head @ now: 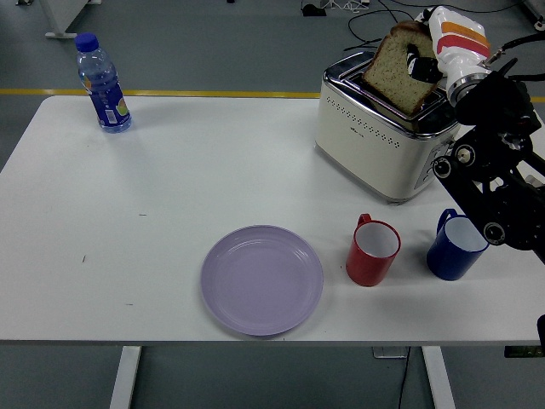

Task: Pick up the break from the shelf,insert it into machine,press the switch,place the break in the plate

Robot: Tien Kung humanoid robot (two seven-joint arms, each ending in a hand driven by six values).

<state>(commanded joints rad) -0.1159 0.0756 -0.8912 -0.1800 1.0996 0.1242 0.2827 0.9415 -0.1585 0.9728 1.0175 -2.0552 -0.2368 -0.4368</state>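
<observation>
Bread (397, 70) slice is at the toaster (387, 128) top, lower edge just into the near slot, most of it above the chrome rim. Tilted, not upright, likely because the right hand (423, 61) pinches it from the far upper side and the arm comes in at an angle from the right. Black fingers (420, 66) show across the slice face, so the hand is gripping bread. Grip sits high, which leaves the bottom free to go down the slot.

My read: insertion step, underway, not finished; slice needs squaring to the slot before it drops fully. Risk is a corner catching on the rim.

Toaster's control end faces the right arm, so the switch should be an easy reach after release.

Plate (262, 279) sits bare at the near middle, well apart from the toaster, waiting for the last step. Red mug (373, 250) and blue mug (457, 245) stand between toaster and near edge, near the arm's path. Bottle (102, 83) far left, out of the way.

Left hand not visible.
</observation>
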